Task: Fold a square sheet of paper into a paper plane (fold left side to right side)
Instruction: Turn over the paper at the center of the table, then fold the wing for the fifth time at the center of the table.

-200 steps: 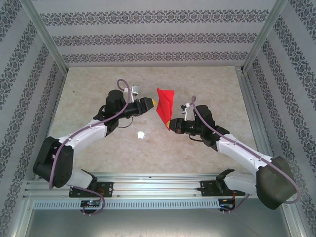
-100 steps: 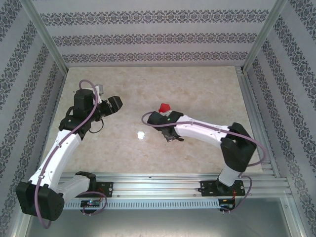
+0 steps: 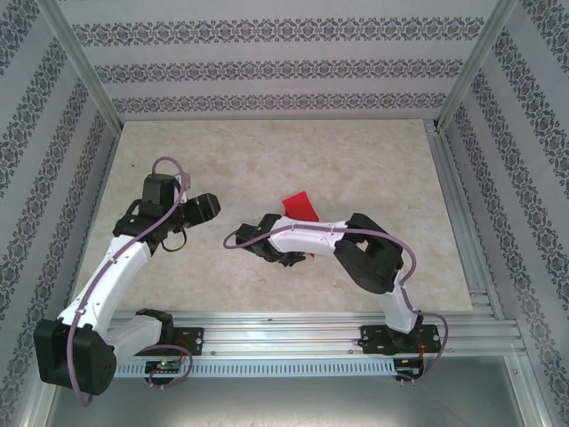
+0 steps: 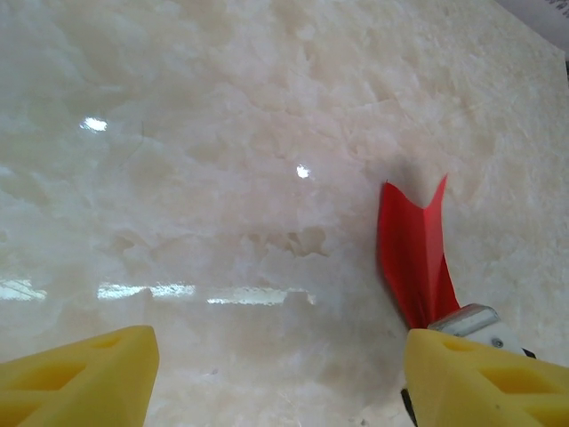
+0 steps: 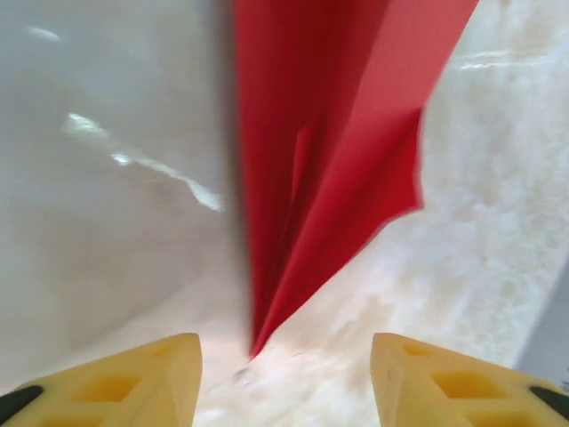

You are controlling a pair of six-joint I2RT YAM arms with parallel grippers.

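Observation:
The paper plane (image 3: pixel 300 206) is a narrow red dart resting on the marble table near its middle. In the right wrist view the plane (image 5: pixel 329 151) lies with its pointed tip just ahead of my right gripper (image 5: pixel 284 382), which is open, with nothing between its yellow fingers. From above, my right gripper (image 3: pixel 286 259) sits low just in front of the plane. My left gripper (image 3: pixel 203 206) hangs open well to the left of it. In the left wrist view the plane (image 4: pixel 413 258) stands with its wings up beyond the right yellow finger (image 4: pixel 484 374).
The beige marble table (image 3: pixel 373 160) is walled on three sides by patterned panels. A metal rail (image 3: pixel 284 338) runs along the near edge. The right arm's elbow (image 3: pixel 369 258) is folded to the right of the plane.
My right gripper has opened and let go of the plane, which now rests on the table. The right arm swung down and left. The left arm drew back to the left.

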